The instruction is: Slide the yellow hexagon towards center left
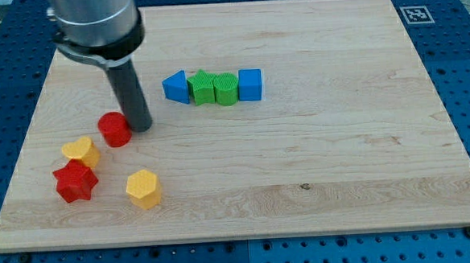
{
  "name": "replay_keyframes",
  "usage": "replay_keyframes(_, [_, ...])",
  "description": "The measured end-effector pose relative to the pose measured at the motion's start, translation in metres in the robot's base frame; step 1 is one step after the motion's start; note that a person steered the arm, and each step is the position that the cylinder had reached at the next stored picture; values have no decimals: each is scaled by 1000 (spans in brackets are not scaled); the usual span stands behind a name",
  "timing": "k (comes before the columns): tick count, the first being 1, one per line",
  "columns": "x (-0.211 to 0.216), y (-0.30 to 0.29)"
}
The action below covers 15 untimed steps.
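Observation:
The yellow hexagon [144,189] lies at the lower left of the wooden board [341,158]. My tip [141,125] rests on the board just right of the red cylinder [115,129], touching or nearly touching it, and above the yellow hexagon with a clear gap. A yellow heart-shaped block [80,152] sits left of the hexagon, with a red star [76,182] just below it.
A row of blocks stands at the upper middle: a blue triangle [176,87], a green star [204,88], a green cylinder [226,89] and a blue cube [250,85]. A marker tag [416,14] sits at the board's top right corner.

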<state>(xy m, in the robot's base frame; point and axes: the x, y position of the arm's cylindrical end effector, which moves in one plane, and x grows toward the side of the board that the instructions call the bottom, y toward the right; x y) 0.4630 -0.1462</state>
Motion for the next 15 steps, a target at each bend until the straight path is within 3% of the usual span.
replay_keyframes(3, [0, -36])
replay_keyframes(4, [2, -15])
replay_keyframes(6, [111, 66])
replay_keyframes(8, [156, 81])
replay_keyframes(9, [152, 50])
replay_keyframes(12, [66, 16])
replay_keyframes(14, [84, 2])
replay_keyframes(15, [69, -31])
